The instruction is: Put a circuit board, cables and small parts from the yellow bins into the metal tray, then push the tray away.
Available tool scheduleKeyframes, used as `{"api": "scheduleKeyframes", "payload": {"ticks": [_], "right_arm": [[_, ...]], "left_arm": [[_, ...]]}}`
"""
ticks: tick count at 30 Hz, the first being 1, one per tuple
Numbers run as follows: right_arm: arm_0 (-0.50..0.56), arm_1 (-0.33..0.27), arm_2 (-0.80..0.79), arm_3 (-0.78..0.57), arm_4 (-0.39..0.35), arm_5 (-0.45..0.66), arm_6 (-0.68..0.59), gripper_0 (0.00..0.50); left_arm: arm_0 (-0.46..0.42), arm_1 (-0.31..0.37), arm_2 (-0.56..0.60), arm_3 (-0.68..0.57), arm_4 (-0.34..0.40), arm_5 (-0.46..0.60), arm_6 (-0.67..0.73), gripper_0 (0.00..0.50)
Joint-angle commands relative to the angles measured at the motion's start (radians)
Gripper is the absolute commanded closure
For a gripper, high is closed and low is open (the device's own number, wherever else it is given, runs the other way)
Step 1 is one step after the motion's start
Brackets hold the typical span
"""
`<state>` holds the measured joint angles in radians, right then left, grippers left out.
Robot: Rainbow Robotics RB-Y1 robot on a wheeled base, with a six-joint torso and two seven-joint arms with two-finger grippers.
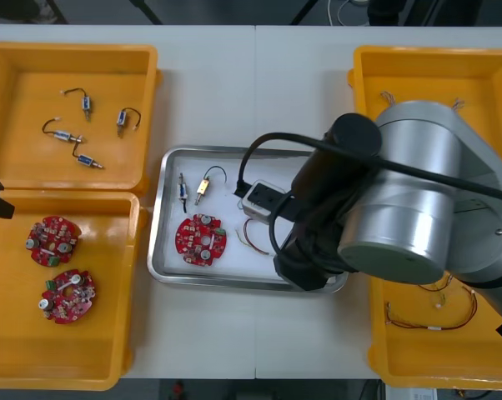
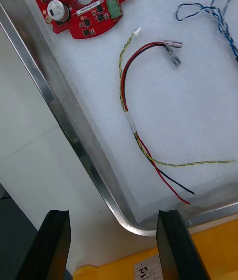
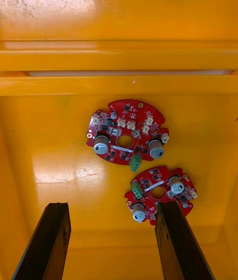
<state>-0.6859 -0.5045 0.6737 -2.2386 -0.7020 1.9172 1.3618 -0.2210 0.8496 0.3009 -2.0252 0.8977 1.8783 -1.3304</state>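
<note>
The metal tray, white inside, holds a round red circuit board, two small metal parts and a red and yellow cable. A twisted blue and white cable also lies in it. My right gripper hangs open over the tray's near rim, a short way from the red and yellow cable's loose ends, with nothing between its fingers. My left gripper stands open above the near left bin, close to two circuit boards lying there.
The far left bin holds several small metal parts. More red and yellow cables lie in the near right bin. My right arm covers the tray's right end. Bare table runs along the tray's left side.
</note>
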Motion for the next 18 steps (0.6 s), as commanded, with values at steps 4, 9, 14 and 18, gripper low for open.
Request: {"api": "scheduleKeyframes", "payload": {"ticks": [4,9,14,18], "right_arm": [[-0.072,0.073,0.168,0.080,0.119,0.003,0.180,0.000],[-0.070,0.123,0.265,0.134,0.233,-0.050,0.226,0.000],[-0.070,0.159,0.325,0.192,0.285,-0.099,0.232,0.000],[-0.070,0.179,0.376,0.246,0.332,-0.159,0.237,0.000]], "left_arm": [[0.029,0.046,0.038,-0.030,-0.010,-0.028,-0.046,0.000],[0.043,0.046,0.041,-0.030,-0.008,-0.051,-0.046,0.000],[0.046,0.046,0.043,-0.030,-0.008,-0.054,-0.046,0.000],[0.054,0.046,0.049,-0.029,-0.008,-0.062,-0.047,0.000]]}}
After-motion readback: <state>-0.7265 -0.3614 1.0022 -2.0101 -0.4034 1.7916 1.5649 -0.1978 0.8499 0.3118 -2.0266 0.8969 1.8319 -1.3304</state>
